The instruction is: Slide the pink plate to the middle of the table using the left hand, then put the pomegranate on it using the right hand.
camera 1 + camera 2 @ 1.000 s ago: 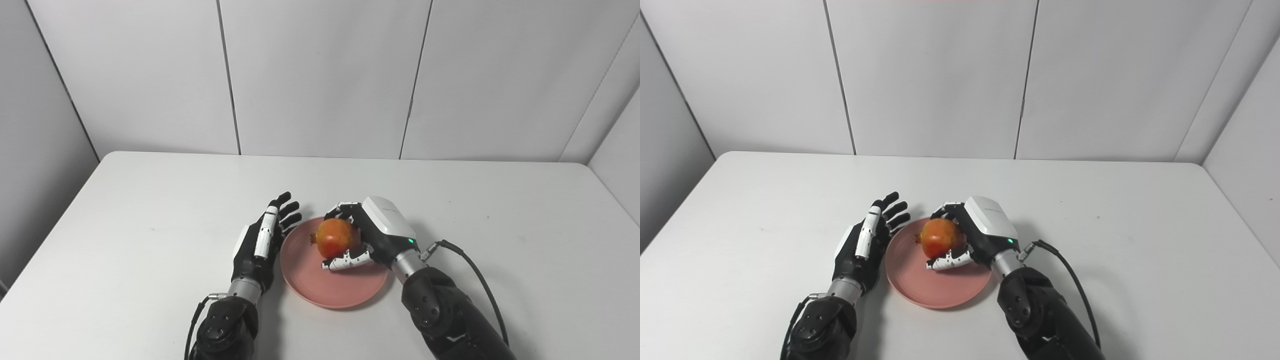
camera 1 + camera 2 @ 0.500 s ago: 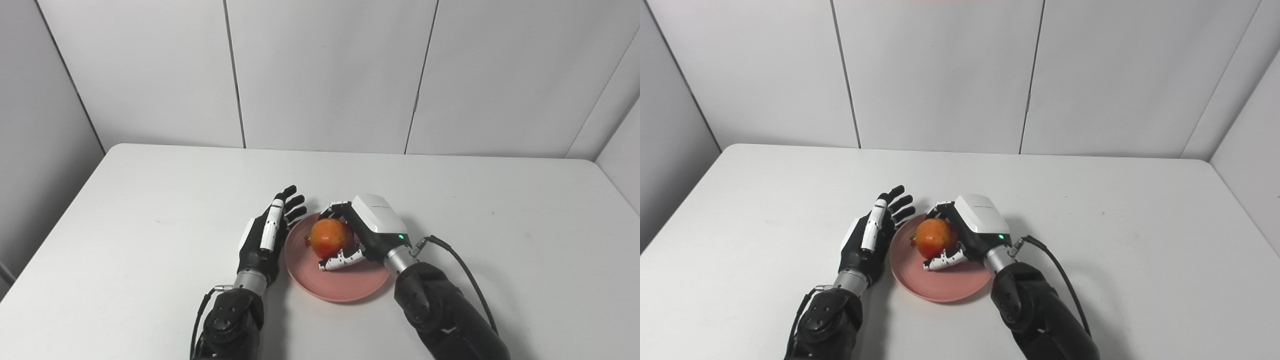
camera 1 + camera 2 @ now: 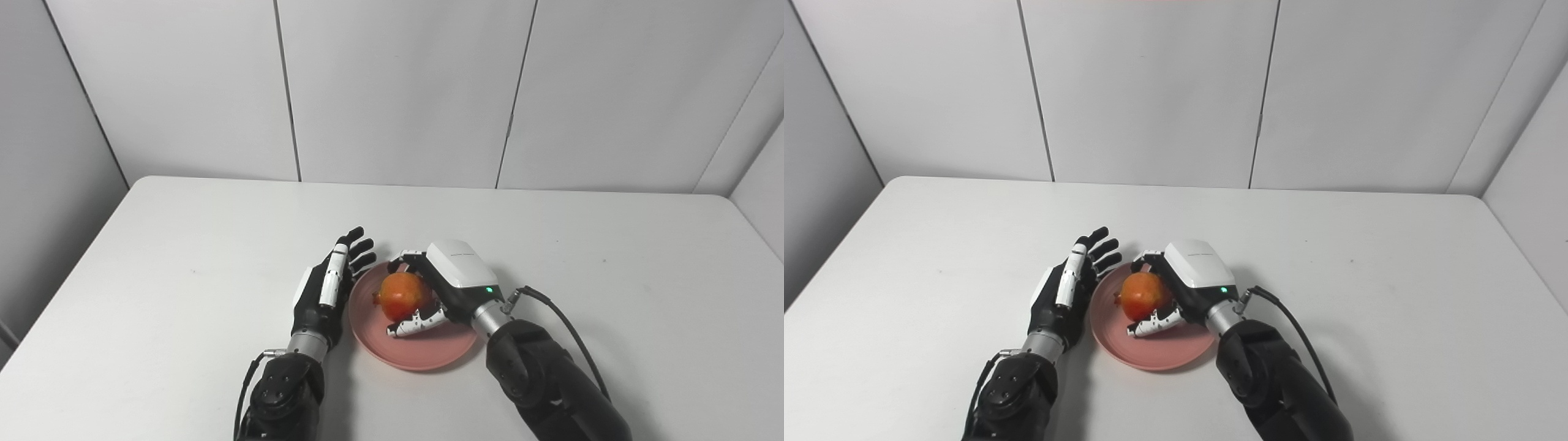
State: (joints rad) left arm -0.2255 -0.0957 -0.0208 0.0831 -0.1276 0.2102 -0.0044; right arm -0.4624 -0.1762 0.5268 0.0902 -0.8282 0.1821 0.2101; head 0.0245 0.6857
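- Pomegranate (image 3: pixel 401 295) over the pink plate (image 3: pixel 416 352), mid-table (image 3: pixel 184 245), near front edge
- right hand (image 3: pixel 450 288) fingers wrapped around it
- left hand (image 3: pixel 321 291) fingers spread, holding nothing, beside plate's left rim

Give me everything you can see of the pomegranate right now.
The pomegranate is round, orange-red with a yellowish patch on top, and smooth-skinned; its small crown points left. It sits over the pink plate, in the plate's far half; whether it rests on the plate is not visible. The right hand is wrapped around it, fingers behind and thumb in front. The left hand does not touch it.
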